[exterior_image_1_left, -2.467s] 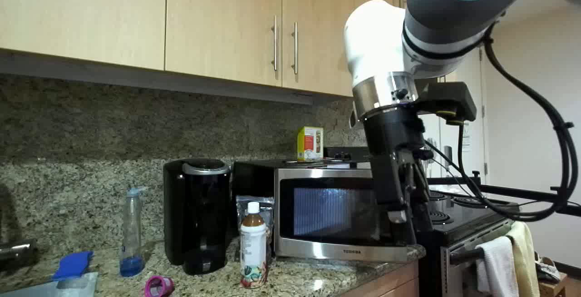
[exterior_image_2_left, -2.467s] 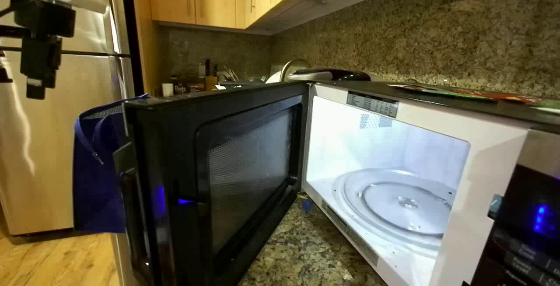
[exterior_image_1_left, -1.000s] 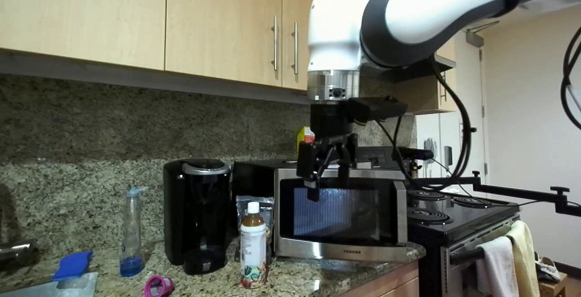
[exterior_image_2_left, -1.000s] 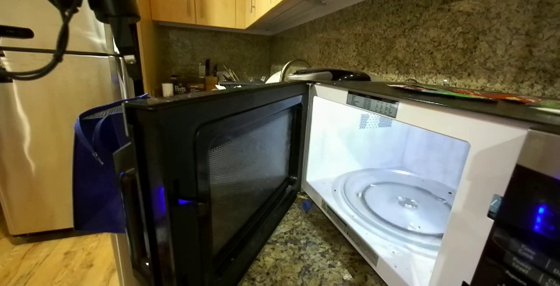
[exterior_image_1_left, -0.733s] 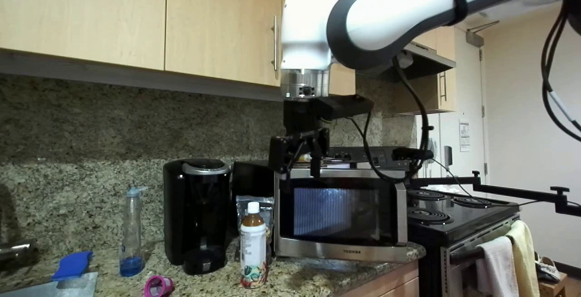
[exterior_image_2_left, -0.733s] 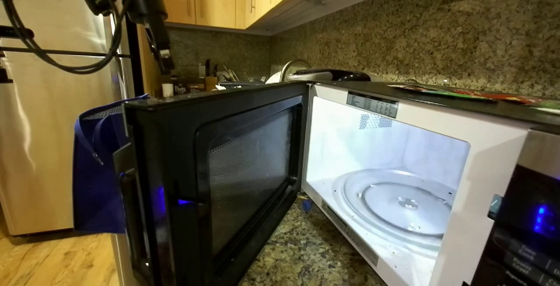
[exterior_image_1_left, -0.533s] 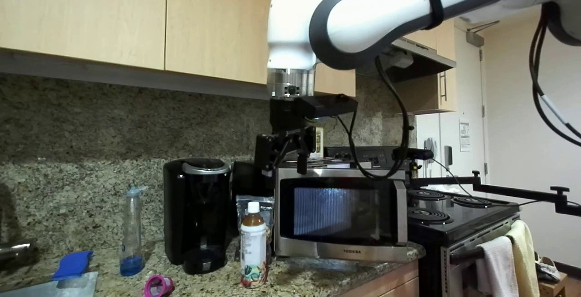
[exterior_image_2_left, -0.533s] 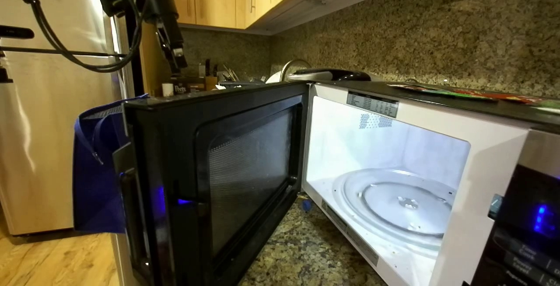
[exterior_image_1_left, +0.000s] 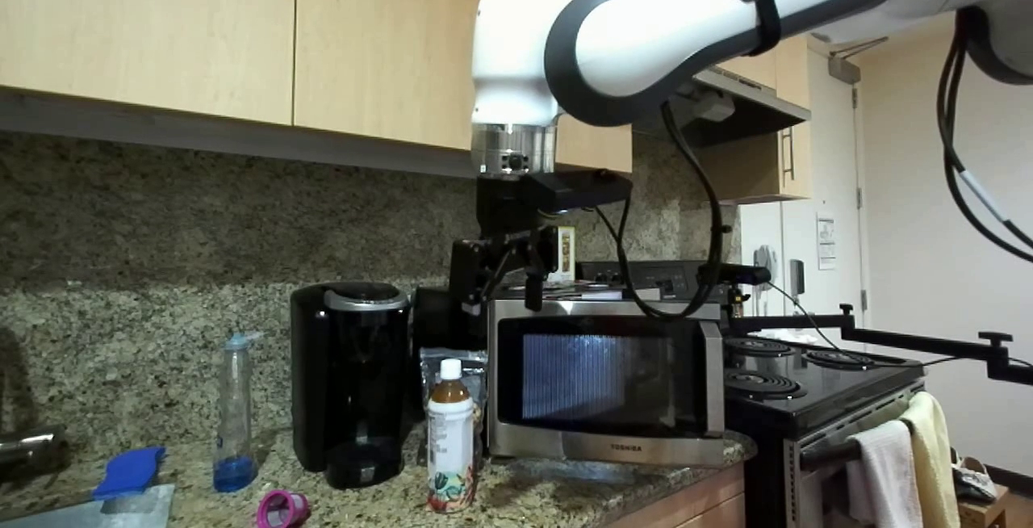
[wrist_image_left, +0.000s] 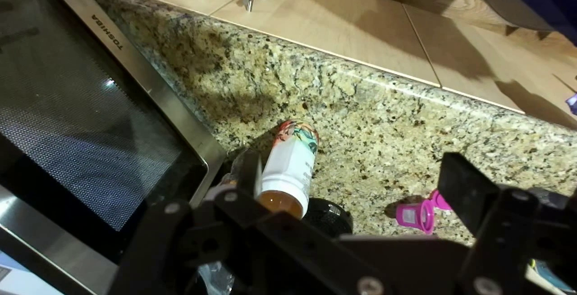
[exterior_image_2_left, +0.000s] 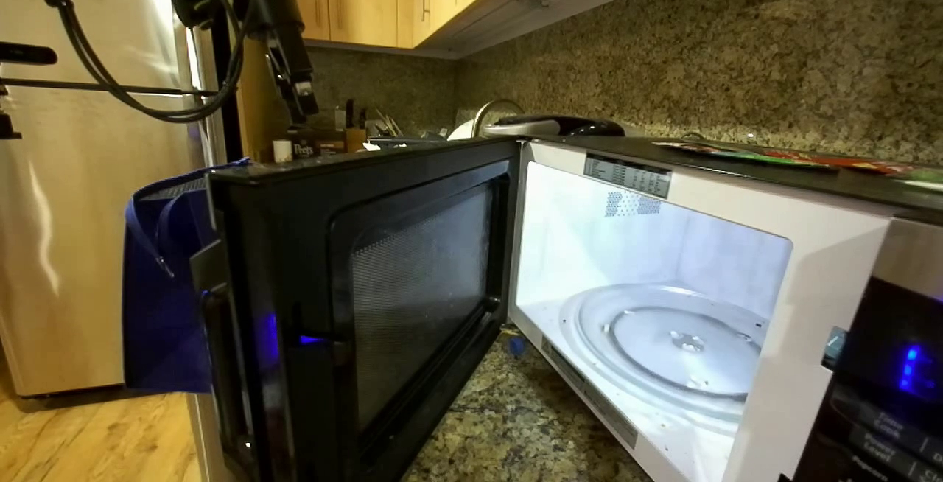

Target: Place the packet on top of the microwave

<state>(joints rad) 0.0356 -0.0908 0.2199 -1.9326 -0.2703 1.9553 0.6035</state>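
Wrist view: TOSHIBA legible, slantwise on the steel trim of the microwave (wrist_image_left: 112, 119), toward 10 o'clock. Bottle (wrist_image_left: 289, 162) upright on the counter (wrist_image_left: 374, 141) near the middle: white, red and green print at its base, small lettering too fine to read. Same word along the lower edge of the door (exterior_image_1_left: 605, 383) in an exterior view. Box (exterior_image_2_left: 322, 143) in an exterior view, toward 10 o'clock, reads Peets; lettering on the control panel (exterior_image_2_left: 877, 408), toward 4 o'clock, is soft, perhaps "Power Level".

Change over 2.5 s: gripper (exterior_image_1_left: 502, 303) has travelled from the door's 3 o'clock edge to near its 10 o'clock corner, as seen in an exterior view; now at 1 o'clock from the bottle. Over the last 0.5 s, pose nearly the same. Bottle, door and packet (exterior_image_1_left: 476, 372) have kept their places.

Gripper state: fingers (wrist_image_left: 464, 186) spread well apart. Packet: shiny, partly hidden, at 12 o'clock behind the bottle, between the coffee maker (exterior_image_1_left: 351, 383) and the microwave.
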